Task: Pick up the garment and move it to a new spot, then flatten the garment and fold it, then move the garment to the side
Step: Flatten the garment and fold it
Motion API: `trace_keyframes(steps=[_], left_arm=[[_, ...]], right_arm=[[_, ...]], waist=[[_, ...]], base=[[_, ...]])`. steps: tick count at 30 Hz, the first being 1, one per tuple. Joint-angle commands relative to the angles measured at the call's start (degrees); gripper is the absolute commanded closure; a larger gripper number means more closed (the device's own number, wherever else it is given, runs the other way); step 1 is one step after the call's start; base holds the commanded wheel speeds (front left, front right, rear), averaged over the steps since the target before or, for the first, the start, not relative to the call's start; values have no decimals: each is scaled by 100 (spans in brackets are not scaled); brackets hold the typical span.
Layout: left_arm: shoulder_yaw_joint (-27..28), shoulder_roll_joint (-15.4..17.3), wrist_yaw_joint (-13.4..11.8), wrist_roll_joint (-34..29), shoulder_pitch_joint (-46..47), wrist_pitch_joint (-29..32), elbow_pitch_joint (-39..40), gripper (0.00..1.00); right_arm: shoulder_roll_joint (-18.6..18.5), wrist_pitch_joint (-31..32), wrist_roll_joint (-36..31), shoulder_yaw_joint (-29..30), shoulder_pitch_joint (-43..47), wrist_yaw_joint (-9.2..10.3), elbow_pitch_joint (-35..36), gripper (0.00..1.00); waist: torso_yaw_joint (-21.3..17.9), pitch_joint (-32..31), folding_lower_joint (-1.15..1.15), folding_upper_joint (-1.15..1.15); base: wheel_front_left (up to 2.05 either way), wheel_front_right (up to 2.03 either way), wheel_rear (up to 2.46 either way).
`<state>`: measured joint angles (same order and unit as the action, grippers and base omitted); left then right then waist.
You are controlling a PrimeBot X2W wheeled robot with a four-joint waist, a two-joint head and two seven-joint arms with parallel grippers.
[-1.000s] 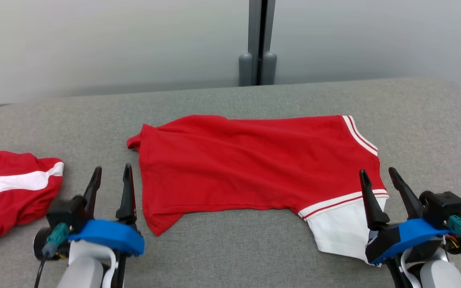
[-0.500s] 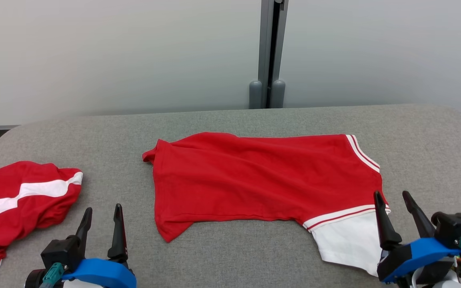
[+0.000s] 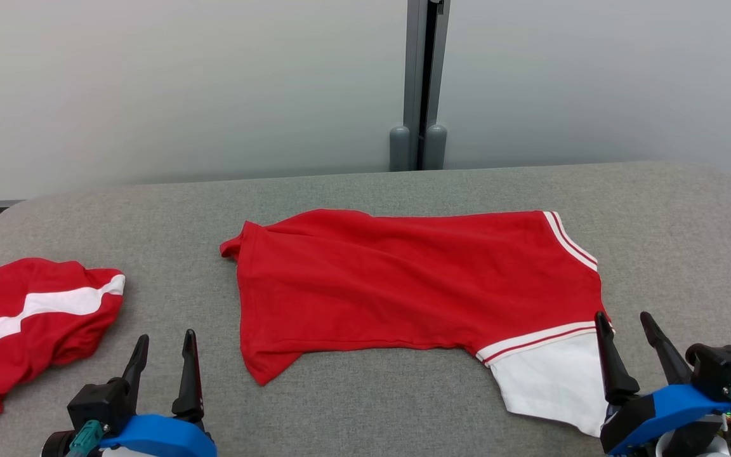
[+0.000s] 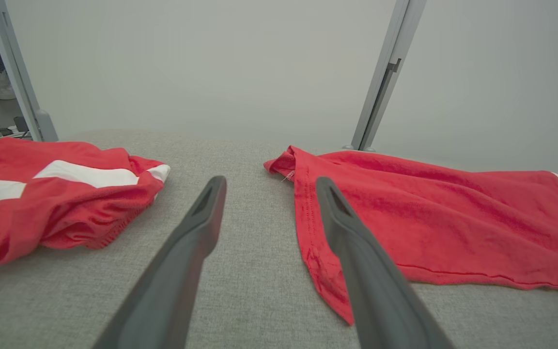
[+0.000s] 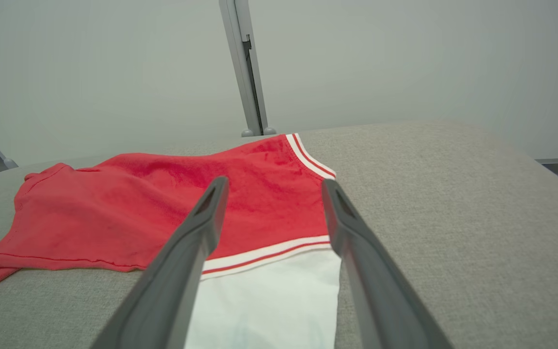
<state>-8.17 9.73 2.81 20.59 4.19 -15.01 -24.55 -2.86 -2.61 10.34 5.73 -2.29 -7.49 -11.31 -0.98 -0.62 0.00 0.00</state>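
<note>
A red garment (image 3: 403, 279) with white and red stripes and a white part at its right end lies folded on the grey table (image 3: 365, 184). In the wrist views the same garment (image 4: 429, 213) (image 5: 162, 208) lies flat ahead. My left gripper (image 3: 165, 339) stands open near the front edge, left of the garment's lower left corner, empty. The left gripper (image 4: 269, 182) points at bare table between the two cloths. My right gripper (image 3: 625, 317) is open at the garment's white end, and that right gripper (image 5: 274, 182) hangs over the striped band, gripping nothing.
A second red cloth (image 3: 29, 317) with a white stripe lies bunched at the table's left edge; the left wrist view has this second cloth (image 4: 51, 189) beside my fingers. A grey post (image 3: 417, 82) stands behind the table against a pale wall.
Both grippers have drawn back toward the front edge, away from the garment. The head camera tilted up and shifted, so the whole scene sits lower. The garment lies unchanged.
</note>
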Motion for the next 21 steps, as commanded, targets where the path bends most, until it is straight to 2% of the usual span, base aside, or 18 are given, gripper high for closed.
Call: trace_keyframes(steps=[1,6,10,14,20,21], left_arm=[[-11,24,-12,16,-22,-24,-10,0],[-37,26,-7,42,23,2,-55,0],[-184,-53,-58,-26,238,299,-232,0],[-355,-151,-36,-43,584,685,-633,0],[-439,-200,-138,-42,1004,1065,-1325,0],[-453,-189,-221,-82,1146,1147,-1590,0]], right_arm=[[-5,7,63,-2,21,-1,29,0],[-6,85,40,63,49,-1,31,0],[-4,216,7,157,40,-1,59,0],[-5,289,82,27,-28,-1,74,0],[-5,282,124,-196,-122,-1,27,0],[-7,270,146,-256,-160,-1,11,0]], waist=[[-4,10,0,0],[2,41,0,0],[-6,114,0,0],[-101,258,0,0],[-303,453,0,0],[-387,530,0,0]], base=[[0,0,0],[0,0,0],[0,0,0],[0,0,0],[0,0,0],[0,0,0]])
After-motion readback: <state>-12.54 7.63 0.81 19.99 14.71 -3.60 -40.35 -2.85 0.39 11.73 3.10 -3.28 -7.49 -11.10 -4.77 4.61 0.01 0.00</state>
